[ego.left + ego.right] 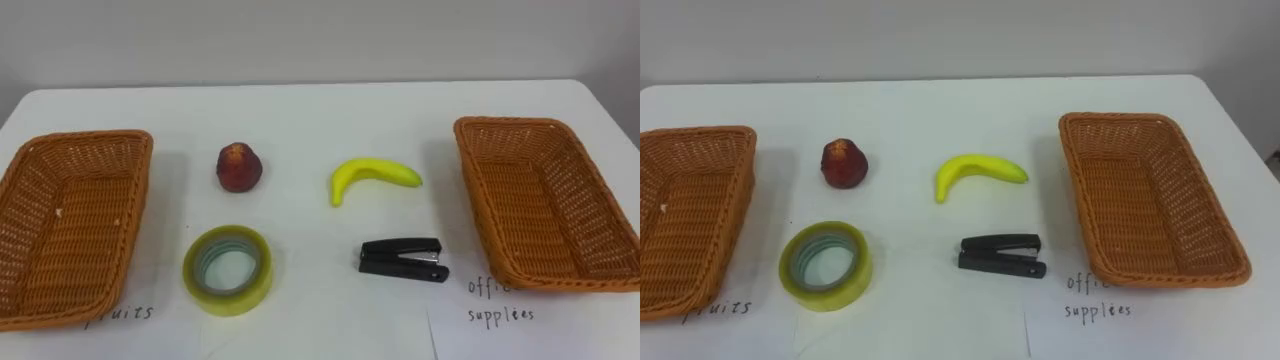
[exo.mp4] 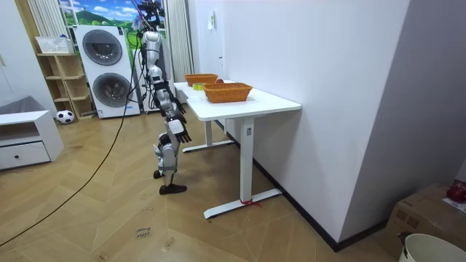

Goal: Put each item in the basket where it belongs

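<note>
On the white table [image 1: 300, 115] lie a red apple [image 1: 239, 166], a yellow banana [image 1: 372, 177], a roll of yellowish tape [image 1: 228, 269] and a black stapler [image 1: 403, 259]. An empty wicker basket [image 1: 90, 137] stands at the left over a paper marked fruits [image 1: 120, 314]. A second empty wicker basket [image 1: 510, 124] stands at the right above a paper marked office supplies [image 1: 500, 300]. In the room view I stand at the table's long side, facing it. My right hand [image 2: 178, 132] hangs low beside me, away from the table top.
The table [image 2: 247, 105] stands against a white wall. Washing machines [image 2: 102, 69], a shelf and a low white cabinet [image 2: 22, 142] are behind me. Open wooden floor lies around me.
</note>
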Motion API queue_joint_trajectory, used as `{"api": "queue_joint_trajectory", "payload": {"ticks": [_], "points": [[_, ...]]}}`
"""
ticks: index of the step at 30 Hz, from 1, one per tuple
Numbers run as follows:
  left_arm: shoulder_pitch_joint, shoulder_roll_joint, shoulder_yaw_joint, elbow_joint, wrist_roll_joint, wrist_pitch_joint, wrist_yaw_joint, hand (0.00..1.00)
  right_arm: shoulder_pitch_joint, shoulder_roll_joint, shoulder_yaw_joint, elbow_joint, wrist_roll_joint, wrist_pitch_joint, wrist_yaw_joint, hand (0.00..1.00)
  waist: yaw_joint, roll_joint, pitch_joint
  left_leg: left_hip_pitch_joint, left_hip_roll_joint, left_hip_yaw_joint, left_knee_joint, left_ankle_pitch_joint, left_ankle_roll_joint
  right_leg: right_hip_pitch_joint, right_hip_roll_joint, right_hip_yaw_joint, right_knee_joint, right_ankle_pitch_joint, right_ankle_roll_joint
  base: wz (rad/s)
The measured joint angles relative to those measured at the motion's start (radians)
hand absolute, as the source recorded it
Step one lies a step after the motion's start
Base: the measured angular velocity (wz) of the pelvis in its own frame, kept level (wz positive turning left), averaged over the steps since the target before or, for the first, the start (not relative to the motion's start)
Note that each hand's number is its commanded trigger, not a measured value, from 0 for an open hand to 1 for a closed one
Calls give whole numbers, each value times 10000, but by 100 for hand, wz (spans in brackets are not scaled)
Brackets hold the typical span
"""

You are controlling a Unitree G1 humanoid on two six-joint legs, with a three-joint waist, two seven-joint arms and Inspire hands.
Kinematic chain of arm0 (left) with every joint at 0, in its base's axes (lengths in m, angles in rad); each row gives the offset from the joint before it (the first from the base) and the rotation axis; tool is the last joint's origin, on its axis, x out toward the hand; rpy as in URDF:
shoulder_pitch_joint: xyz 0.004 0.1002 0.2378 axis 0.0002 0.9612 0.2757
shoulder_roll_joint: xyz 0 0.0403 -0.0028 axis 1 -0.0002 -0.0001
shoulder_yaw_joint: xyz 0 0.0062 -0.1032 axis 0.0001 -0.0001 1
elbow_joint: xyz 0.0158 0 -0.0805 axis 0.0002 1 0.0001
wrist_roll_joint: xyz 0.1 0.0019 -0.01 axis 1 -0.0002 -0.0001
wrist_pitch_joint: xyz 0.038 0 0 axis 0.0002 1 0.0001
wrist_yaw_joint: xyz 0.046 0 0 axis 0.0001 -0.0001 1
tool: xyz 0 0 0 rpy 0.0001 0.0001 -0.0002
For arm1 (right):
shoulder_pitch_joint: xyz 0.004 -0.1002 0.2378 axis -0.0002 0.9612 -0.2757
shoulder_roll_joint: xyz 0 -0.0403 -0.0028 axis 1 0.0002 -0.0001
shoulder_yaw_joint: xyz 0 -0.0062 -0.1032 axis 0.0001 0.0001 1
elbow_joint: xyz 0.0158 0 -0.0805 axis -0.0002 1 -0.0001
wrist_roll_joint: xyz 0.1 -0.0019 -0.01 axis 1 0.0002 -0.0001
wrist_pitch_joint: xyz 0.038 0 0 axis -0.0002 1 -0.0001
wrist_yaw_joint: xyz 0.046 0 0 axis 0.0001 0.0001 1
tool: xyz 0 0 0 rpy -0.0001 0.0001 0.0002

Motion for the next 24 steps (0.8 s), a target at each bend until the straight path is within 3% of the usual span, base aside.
{"api": "queue_joint_trajectory", "payload": {"ticks": [13, 24], "points": [[63, 0, 1, -85, 59, -64, 517, 0, -20, 1, 14, 4, 70, 1, -159, 0, 10, -85, 56, 127, 2, 24, -39, -3, 0, 105, 1, 9, 10, -2, 0, 0], [410, 11, 336, -459, 82, -64, 884, 0, 285, 2, -156, -66, 529, 28, -267, 0, -27, -153, -29, 20, 13, 30, -44, -2, -2, 25, 15, 0, 2, 0, -2, 0]]}}
